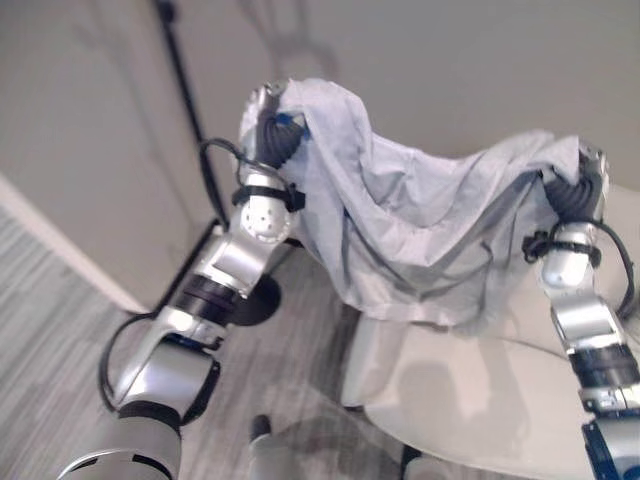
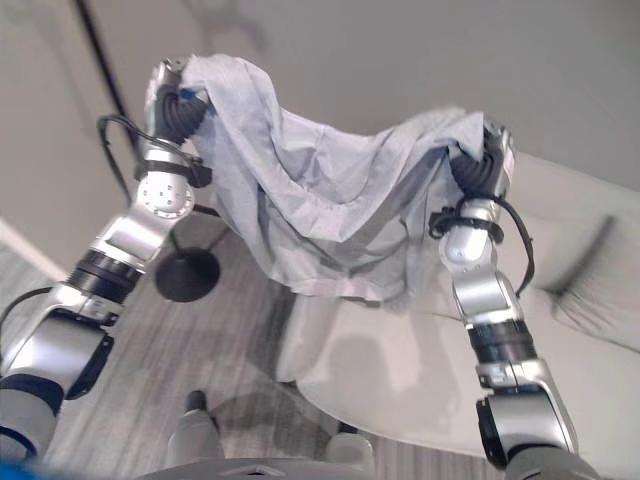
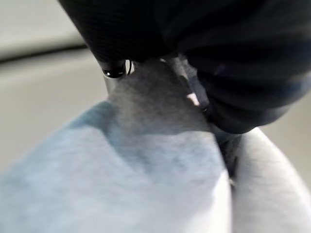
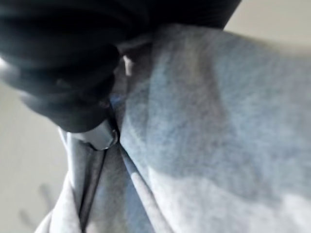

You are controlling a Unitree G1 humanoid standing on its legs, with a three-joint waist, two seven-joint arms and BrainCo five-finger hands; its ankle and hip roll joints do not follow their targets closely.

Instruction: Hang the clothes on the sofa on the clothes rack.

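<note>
A light grey garment point(image 1: 420, 230) is stretched and lifted between my two raised hands, sagging in the middle above the cream sofa point(image 1: 480, 400). My left hand point(image 1: 264, 102) holds one end up high, close to the black pole of the clothes rack point(image 1: 185, 90). My right hand point(image 1: 592, 165) holds the other end, a little lower. In the left wrist view the cloth point(image 3: 146, 160) bunches tight against the hand's dark cover. In the right wrist view the cloth point(image 4: 209, 126) is gathered in the same way. Most of both hands' fingers are buried in the fabric.
The rack's round black base point(image 2: 187, 273) stands on the grey striped floor point(image 1: 60, 330), just left of the sofa. A pale wall point(image 1: 80, 150) runs behind the rack. A sofa cushion point(image 2: 600, 290) lies at the far right.
</note>
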